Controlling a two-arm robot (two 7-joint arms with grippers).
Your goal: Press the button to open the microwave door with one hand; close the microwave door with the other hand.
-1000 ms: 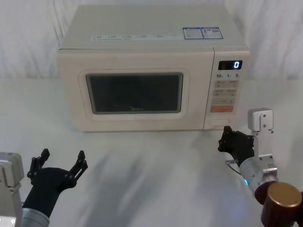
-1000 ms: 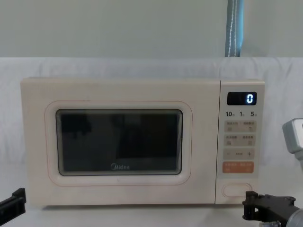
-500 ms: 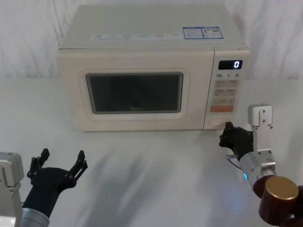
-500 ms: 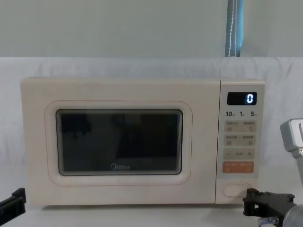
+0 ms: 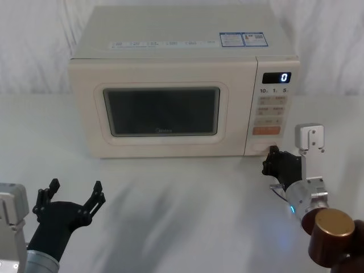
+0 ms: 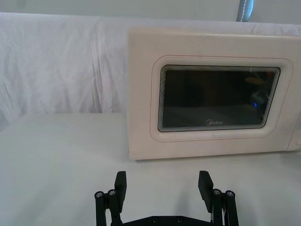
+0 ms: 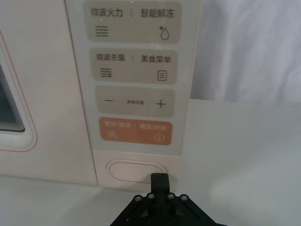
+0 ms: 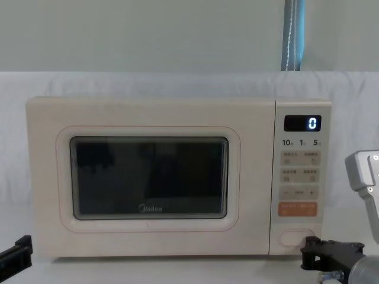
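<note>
The microwave stands at the back of the white-draped table, its cream microwave door flush and shut, the display reading 0. The pill-shaped button sits lowest on the panel, under the orange key. The right gripper has its fingers drawn together, empty, tip just before the button; contact cannot be confirmed. The left gripper rests low at front left, spread wide, empty, its body cut off.

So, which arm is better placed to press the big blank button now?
The right. Its claw sits just in front of the button at the panel's bottom, apparently shut. The left claw waits open, far from the microwave.
</note>
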